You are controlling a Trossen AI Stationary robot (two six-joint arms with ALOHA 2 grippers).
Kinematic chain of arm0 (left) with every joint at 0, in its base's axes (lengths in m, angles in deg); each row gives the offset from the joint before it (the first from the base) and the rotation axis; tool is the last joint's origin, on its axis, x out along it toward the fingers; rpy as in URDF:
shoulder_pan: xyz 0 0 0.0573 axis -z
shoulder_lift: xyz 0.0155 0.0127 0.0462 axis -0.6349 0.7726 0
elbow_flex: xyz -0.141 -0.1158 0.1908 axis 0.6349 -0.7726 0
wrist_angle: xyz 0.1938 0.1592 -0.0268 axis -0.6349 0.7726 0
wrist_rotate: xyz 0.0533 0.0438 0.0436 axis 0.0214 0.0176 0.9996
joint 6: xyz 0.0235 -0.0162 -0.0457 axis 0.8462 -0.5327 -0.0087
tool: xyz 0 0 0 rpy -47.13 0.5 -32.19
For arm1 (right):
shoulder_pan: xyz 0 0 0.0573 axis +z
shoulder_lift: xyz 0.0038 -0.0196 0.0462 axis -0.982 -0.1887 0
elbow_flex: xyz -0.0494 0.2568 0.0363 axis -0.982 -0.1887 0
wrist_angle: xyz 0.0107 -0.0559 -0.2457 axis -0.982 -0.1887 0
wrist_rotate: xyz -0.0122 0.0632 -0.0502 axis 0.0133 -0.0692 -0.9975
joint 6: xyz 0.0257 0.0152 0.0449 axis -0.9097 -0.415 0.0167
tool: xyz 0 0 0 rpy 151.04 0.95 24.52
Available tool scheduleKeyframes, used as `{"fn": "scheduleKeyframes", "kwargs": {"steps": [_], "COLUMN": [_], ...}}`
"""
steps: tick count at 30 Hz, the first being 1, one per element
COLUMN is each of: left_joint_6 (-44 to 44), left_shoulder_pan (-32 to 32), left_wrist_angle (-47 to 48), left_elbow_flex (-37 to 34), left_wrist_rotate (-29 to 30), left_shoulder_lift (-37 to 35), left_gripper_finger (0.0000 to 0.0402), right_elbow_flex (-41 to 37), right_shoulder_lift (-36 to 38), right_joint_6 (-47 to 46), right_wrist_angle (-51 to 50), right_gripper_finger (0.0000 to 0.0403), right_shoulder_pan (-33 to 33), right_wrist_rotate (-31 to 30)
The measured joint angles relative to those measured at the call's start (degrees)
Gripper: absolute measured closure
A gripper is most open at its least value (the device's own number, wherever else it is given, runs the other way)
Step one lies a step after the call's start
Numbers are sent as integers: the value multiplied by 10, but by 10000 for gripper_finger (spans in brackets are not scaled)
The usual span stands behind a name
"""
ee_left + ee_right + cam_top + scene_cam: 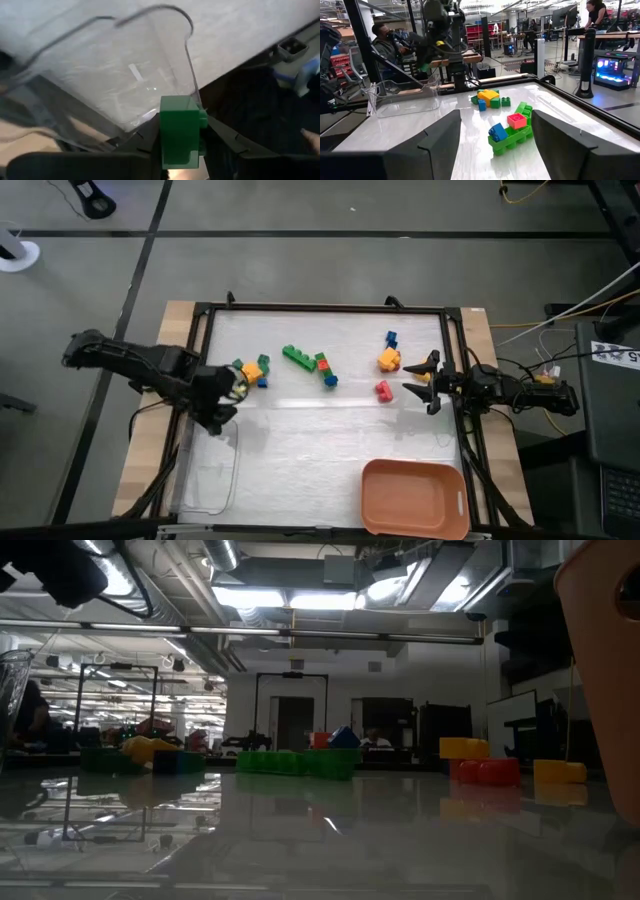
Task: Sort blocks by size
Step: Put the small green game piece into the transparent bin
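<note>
Small studded blocks lie on the white mat: a yellow, green and blue cluster, a long green brick, a red, green and blue group, a blue one, a yellow one and a red one. My left gripper is shut on a small green block above the far end of a clear plastic container at the table's left. My right gripper is open and empty at the table's right edge, pointing toward the blocks. My left gripper pinches the small green block by its studded top and its underside between its two fingers. The fingers slant downward. The block is lifted clear, on its side, over the clear container's rim.
An orange bin stands at the near right corner. The clear container lies along the near left side. A black frame borders the mat. People sit and stand in the room beyond the table.
</note>
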Motion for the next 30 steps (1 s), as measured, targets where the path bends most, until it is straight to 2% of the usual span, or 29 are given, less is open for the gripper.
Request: {"fn": "scheduleKeyframes", "kwargs": {"steps": [6, 15, 19, 23, 26, 30], "left_joint_6": [-44, -80, -54, -10, 34, 93], "left_shoulder_pan": [55, 77, 77, 70, 51, 8], "left_wrist_angle": [-59, -56, -76, -147, -202, -217], "left_elbow_flex": [-30, -53, -53, -53, -53, -52], "left_wrist_rotate": [3, 3, 3, 3, 4, 15], "left_shoulder_lift": [17, 34, 32, 32, 31, 31], "left_gripper_finger": [280, 223, 220, 231, 237, 244], "right_elbow_flex": [0, 0, 0, 0, 0, 0], "right_shoulder_lift": [0, 0, 0, 0, 0, 0], "right_joint_6": [0, 0, 0, 0, 0, 0], "right_wrist_angle": [0, -1, -1, -1, -1, -1], "right_gripper_finger": [159, 159, 159, 159, 159, 159], "right_shoulder_pan": [0, 0, 0, 0, 0, 0], "right_wrist_rotate": [0, 0, 0, 0, 0, 0]}}
